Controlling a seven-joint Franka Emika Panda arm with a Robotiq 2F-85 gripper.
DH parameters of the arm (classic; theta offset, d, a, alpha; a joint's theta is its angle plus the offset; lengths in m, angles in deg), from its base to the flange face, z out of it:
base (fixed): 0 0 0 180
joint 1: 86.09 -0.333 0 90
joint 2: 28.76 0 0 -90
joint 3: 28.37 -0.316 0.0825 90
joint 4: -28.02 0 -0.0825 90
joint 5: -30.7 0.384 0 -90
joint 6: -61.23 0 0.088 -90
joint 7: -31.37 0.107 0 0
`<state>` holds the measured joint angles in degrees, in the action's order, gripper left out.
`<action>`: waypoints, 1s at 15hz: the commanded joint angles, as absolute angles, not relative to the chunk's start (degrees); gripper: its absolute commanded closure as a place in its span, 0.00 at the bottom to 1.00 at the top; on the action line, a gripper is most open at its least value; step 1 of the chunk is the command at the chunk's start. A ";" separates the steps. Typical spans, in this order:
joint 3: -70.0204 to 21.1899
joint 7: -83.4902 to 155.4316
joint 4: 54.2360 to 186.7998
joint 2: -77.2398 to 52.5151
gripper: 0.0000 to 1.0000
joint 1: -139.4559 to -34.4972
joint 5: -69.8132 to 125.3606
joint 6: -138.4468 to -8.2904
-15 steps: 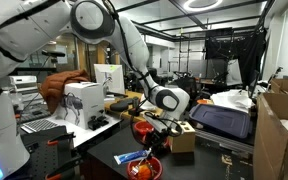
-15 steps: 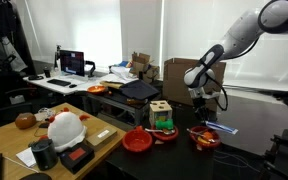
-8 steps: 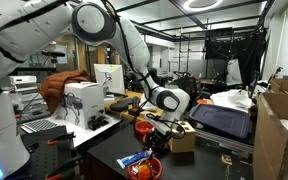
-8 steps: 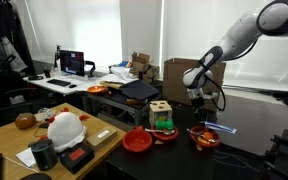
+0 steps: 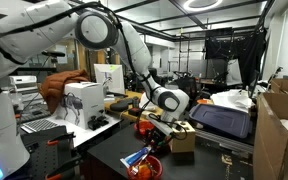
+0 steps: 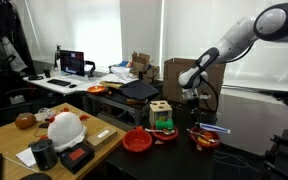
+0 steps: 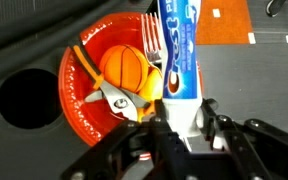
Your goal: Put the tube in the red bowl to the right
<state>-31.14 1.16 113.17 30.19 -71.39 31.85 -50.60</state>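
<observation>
Gripper (image 7: 184,122) is clamping shut on one end of the tube (image 7: 178,50); the tube is hanging over the right part of the red bowl (image 7: 72,85); the bowl is holding an orange ball (image 7: 124,68) and a fork (image 7: 151,40).

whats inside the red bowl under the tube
An orange ball, a silver fork and a yellow-and-silver item lie in the red bowl. The tube, held by the gripper, covers part of it; anything there is hidden.
</observation>
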 commanded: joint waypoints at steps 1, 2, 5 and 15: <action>-31.74 -2.51 109.78 32.63 0.90 -70.46 31.25 -45.40; -31.44 -2.83 109.26 33.32 0.90 -70.73 30.99 -44.85; -31.32 -4.00 107.57 35.13 0.90 -70.72 30.93 -43.43; -31.42 -7.20 103.73 37.08 0.90 -70.54 30.64 -43.87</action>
<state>-31.16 -5.91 105.57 36.93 -70.92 30.97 -45.58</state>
